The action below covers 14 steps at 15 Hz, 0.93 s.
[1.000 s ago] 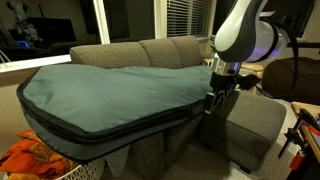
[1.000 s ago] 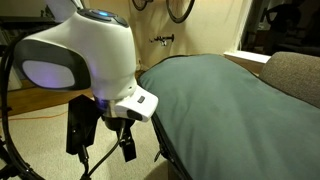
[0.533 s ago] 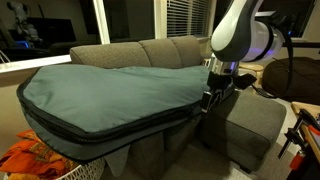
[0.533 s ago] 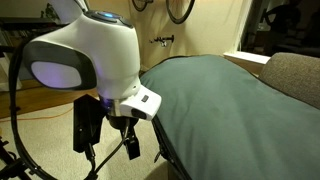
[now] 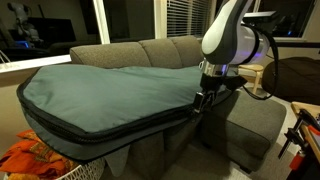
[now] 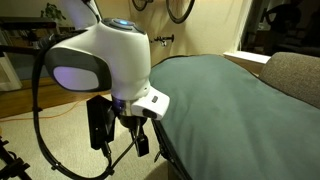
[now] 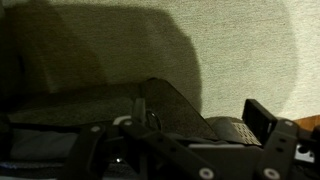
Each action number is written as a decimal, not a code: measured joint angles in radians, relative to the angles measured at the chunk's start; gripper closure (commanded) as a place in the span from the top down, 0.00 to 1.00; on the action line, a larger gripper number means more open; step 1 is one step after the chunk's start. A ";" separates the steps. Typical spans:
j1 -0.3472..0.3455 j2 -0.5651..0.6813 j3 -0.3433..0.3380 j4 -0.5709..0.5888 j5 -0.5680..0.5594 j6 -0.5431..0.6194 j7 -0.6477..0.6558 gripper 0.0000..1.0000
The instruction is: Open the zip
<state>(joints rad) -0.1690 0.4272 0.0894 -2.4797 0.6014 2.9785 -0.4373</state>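
Note:
A very large teal-green padded bag lies across the grey sofa. The zip is a dark line with black trim running along the bag's side edge. In an exterior view it curves down the bag's near end as the zip. My gripper hangs at the bag's narrow end, close beside the zip line, open and holding nothing. Its dark fingers stand apart just beside the bag's edge. The wrist view is dim: the gripper faces the carpet and a dark corner of the sofa, and no zip pull shows clearly.
A grey ottoman stands right behind the arm. Orange cloth lies in a basket below the bag's wide end. Black cables loop from the wrist over a pale carpet. A sofa arm rises past the bag.
The arm has swung toward the bag, bringing the gripper closer to the narrow end and the zip line. The jaws have stayed open.

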 measured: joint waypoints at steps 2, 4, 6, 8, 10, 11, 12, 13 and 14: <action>0.000 0.032 -0.007 0.035 -0.004 -0.007 0.001 1.00; 0.001 0.063 -0.019 0.070 -0.007 -0.018 0.001 1.00; 0.003 0.094 -0.035 0.105 -0.011 -0.031 0.001 1.00; 0.004 0.123 -0.053 0.143 -0.015 -0.049 0.002 1.00; 0.004 0.153 -0.071 0.183 -0.019 -0.071 0.005 1.00; -0.003 0.169 -0.073 0.202 -0.051 -0.080 0.025 1.00; -0.013 0.183 -0.071 0.220 -0.097 -0.087 0.061 1.00; -0.023 0.198 -0.071 0.238 -0.139 -0.096 0.093 1.00; -0.031 0.212 -0.070 0.257 -0.174 -0.106 0.121 1.00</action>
<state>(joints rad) -0.1996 0.6390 0.0191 -2.2225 0.4276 2.8722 -0.3160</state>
